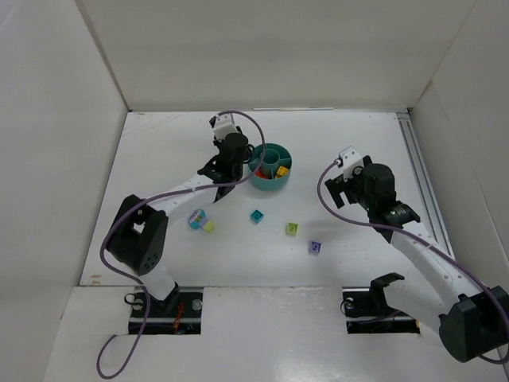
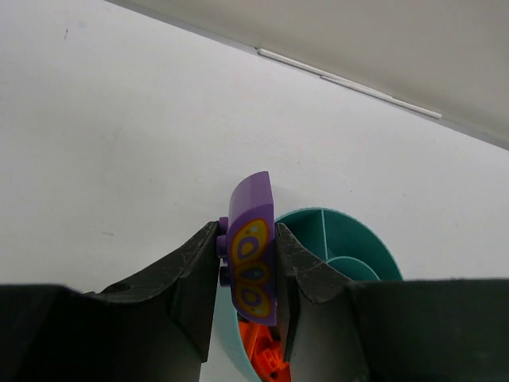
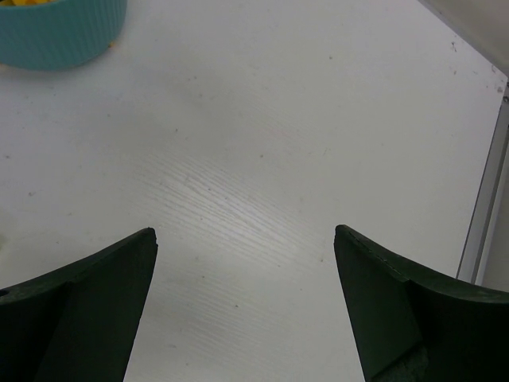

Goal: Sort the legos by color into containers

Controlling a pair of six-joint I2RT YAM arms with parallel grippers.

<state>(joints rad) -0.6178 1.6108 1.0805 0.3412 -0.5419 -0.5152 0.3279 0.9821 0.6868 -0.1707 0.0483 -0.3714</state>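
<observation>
The left pincer [image 2: 246,240] pinches a purple piece [image 2: 253,259], a curved tile with a yellow and orange print. It is gripped by its thin edges and stands on end, so its top pokes out past the fingertips. The dish [image 2: 370,232] lies just under and ahead of this pincer, and the orange bricks [image 2: 266,354] sit in the section right beneath the fingertips.

The main risk is the wrong section. If the pincer lets go here, I judge the purple piece would drop in with the orange. It should first move ahead to one of the bare wedges beyond the fingertips.

The hold is the second risk. The grip is narrow on a smooth, rounded part, so the piece could twist or slide out on the way. It might then strike a divider or the rim and hop out onto the counter [image 3: 238,159].

The fingers are also close to the near rim, so a low pass could shove the dish.

The right pincer [image 3: 245,239] is spread wide with nothing in it, over bare counter, with the dish off to its front left. Other loose bricks [image 1: 256,216] wait on the counter behind the left pincer.
</observation>
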